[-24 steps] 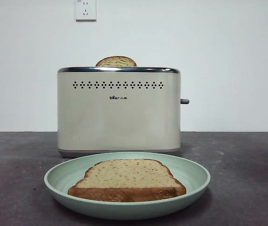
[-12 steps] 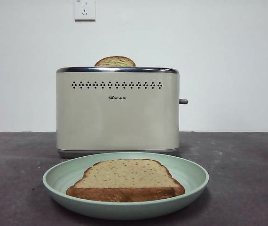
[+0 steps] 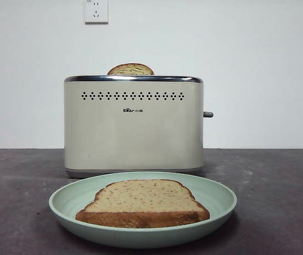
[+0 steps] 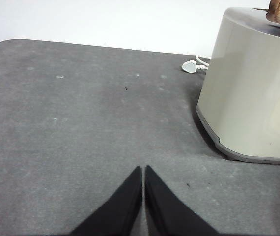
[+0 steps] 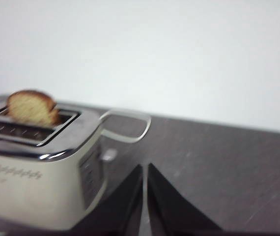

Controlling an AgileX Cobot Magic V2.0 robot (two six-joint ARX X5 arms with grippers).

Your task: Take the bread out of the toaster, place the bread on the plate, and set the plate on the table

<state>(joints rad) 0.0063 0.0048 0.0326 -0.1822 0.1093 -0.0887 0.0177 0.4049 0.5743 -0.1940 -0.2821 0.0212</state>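
You had one slice of bread (image 3: 143,204) lying flat on the plate (image 3: 66,199), crust edge toward the front camera. The plate sat on the table (image 3: 279,202) directly in front of the toaster (image 3: 133,127), near its base; whether the rim touched the toaster could not be told from the low front view. A second slice (image 3: 131,69) stood upright in the toaster's slot, only its domed top showing above the chrome rim. The grey lever (image 3: 208,114) projected from the toaster's side.

Your left gripper (image 4: 143,173) was held low over bare table beside the toaster, jaws pressed together with nothing between them. A white plug (image 4: 190,67) lay on the table behind the toaster.

Your right gripper (image 5: 144,173) hung near the toaster's lever end, apart from it, jaws likewise closed and empty. That view was blurred, so finer detail was uncertain.
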